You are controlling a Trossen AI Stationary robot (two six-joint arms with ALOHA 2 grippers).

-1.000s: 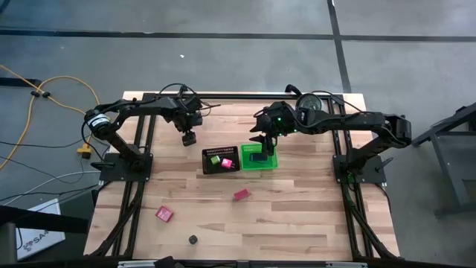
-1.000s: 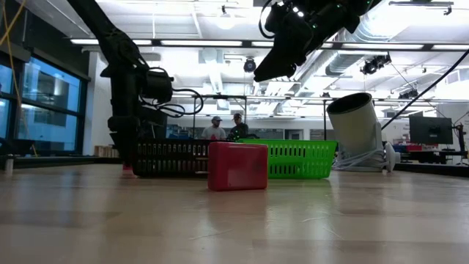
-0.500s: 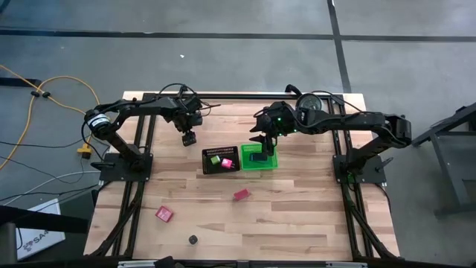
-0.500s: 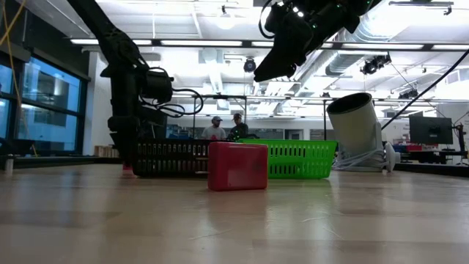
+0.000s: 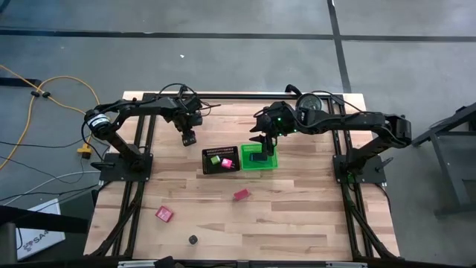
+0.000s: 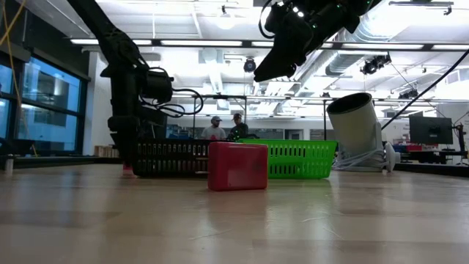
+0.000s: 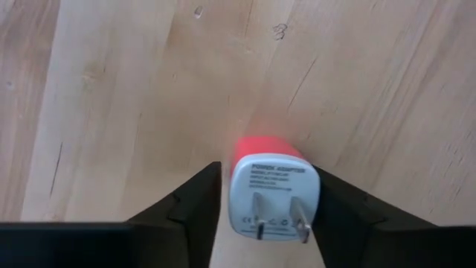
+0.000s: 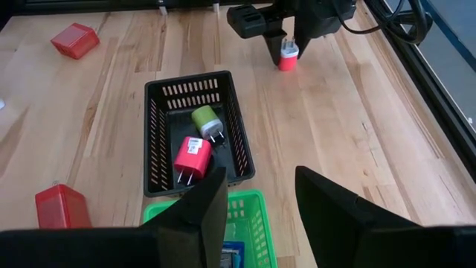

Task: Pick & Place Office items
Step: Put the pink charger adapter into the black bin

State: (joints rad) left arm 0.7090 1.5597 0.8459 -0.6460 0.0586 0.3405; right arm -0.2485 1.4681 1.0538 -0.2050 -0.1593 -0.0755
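The left gripper [image 7: 271, 201] sits low over the bare wood at the far left part of the table [image 5: 297, 216], its two dark fingers [image 7: 195, 205] closed in against the sides of a red power adapter [image 7: 272, 197] that stands on the boards with its white pronged face up. The finger tips and the adapter's lower body are cut off or hidden there; from the right wrist view the same adapter [image 8: 288, 56] shows only as a small red and white stub under the left arm's fingers. In the low view this gripper shows just left of the black mesh tray [image 6: 170, 158].

The right gripper [image 8: 256, 197] hangs above the green bin [image 5: 259, 158], fingers apart with a narrow gap and nothing between them. The bin holds something dark and bluish, too cut off to name.

Inside the black mesh tray [image 8: 195, 132] lie a green adapter [image 8: 207, 121] and a pink-red adapter [image 8: 191, 159], touching or nearly so. A red block [image 5: 241, 194] lies on open wood near the tray; another red block [image 5: 163, 214] lies well apart toward the near left, and a small black round piece [image 5: 193, 240] near the front edge is too small to make out. A silver cylinder [image 6: 357, 132] stands tilted beyond the bin. Two people [image 6: 225, 128] show far off in the room
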